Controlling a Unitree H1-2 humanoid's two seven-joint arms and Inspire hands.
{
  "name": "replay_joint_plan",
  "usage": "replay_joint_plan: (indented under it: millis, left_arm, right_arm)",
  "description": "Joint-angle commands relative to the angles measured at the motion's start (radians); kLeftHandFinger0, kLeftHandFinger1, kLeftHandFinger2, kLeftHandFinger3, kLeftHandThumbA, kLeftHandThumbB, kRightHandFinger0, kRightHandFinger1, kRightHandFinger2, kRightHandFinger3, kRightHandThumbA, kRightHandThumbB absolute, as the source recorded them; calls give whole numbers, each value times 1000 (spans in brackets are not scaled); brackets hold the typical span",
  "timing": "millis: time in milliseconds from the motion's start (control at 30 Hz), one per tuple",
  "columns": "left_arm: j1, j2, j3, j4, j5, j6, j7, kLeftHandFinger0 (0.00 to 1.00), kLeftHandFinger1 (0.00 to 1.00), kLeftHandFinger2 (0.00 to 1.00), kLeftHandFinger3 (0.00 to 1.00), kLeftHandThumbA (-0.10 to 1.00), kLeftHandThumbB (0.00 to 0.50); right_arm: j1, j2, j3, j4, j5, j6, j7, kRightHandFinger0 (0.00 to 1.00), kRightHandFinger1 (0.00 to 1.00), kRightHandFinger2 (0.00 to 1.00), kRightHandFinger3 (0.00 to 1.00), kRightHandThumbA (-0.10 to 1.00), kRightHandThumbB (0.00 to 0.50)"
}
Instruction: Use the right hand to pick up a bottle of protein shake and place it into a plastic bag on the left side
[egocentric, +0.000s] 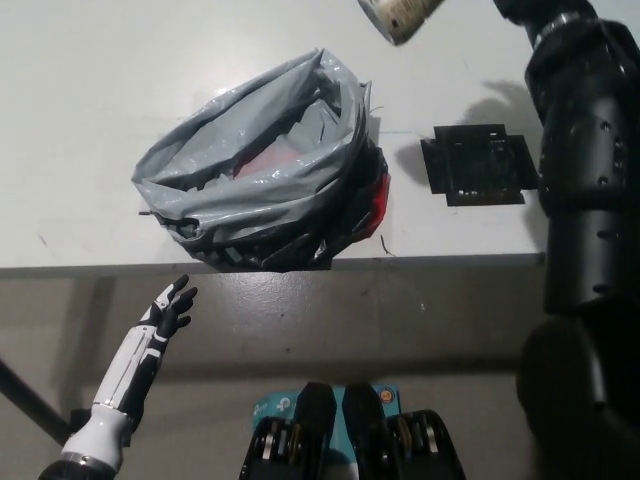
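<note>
Bottle (402, 17) raised at frame top, right of the grey bag (262, 175) mouth; right hand out of frame, grip untellable; left hand (168, 310) spread below tabletop (80, 100); early release risks missing the rim.

The grey plastic bag (262, 170) is sitting open-mouthed on the white table (90, 90), its raised rim standing up on every side. Bare tabletop is lying to its left and far side. A flat black plate (478, 165) is lying well to the right. The black arm (585, 190) is filling the right edge.
</note>
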Motion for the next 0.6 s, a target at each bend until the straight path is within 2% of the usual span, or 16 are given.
replay_joint_plan:
  millis: [0, 167, 233, 300, 367, 400, 467, 567]
  left_arm:
    - [-4, 15, -1, -34, -16, 2, -19, 1000, 1000, 1000, 1000, 1000, 117]
    - [-7, 17, -6, -42, -5, 12, -20, 1000, 1000, 1000, 1000, 1000, 142]
    - [-10, 18, -12, -41, 2, 10, -21, 1000, 1000, 1000, 1000, 1000, 131]
    - [-15, 16, -15, -42, 12, 11, -17, 1000, 1000, 1000, 1000, 1000, 123]
    - [-16, 19, -15, -45, 14, 5, -17, 1000, 1000, 1000, 1000, 1000, 115]
    - [-16, 19, -12, -42, 5, -2, -19, 1000, 1000, 1000, 1000, 1000, 117]
    - [-16, 17, -11, -49, 6, 9, -15, 1000, 1000, 1000, 1000, 1000, 120]
    - [-16, 17, -16, -56, 13, 12, -15, 1000, 1000, 1000, 1000, 1000, 110]
  right_arm:
    - [-115, 36, 47, 49, -7, -28, -33, 0, 227, 732, 993, -100, 86]
    - [-162, 63, 88, 218, -47, -120, -31, 0, 238, 714, 1000, -100, 103]
    - [-178, 78, 89, 279, -43, -156, -41, 0, 251, 748, 1000, -100, 122]
    - [-192, 96, 91, 333, -47, -193, -50, 0, 221, 747, 1000, -100, 139]
    - [-213, 109, 108, 396, -66, -232, -50, 0, 176, 703, 859, -100, 138]
    - [-231, 118, 125, 441, -84, -247, -58, 0, 162, 663, 784, -100, 155]
    - [-253, 130, 150, 495, -109, -281, -63, 0, 162, 652, 762, -100, 164]
    - [-282, 145, 195, 573, -148, -338, -66, 0, 184, 685, 689, -100, 145]
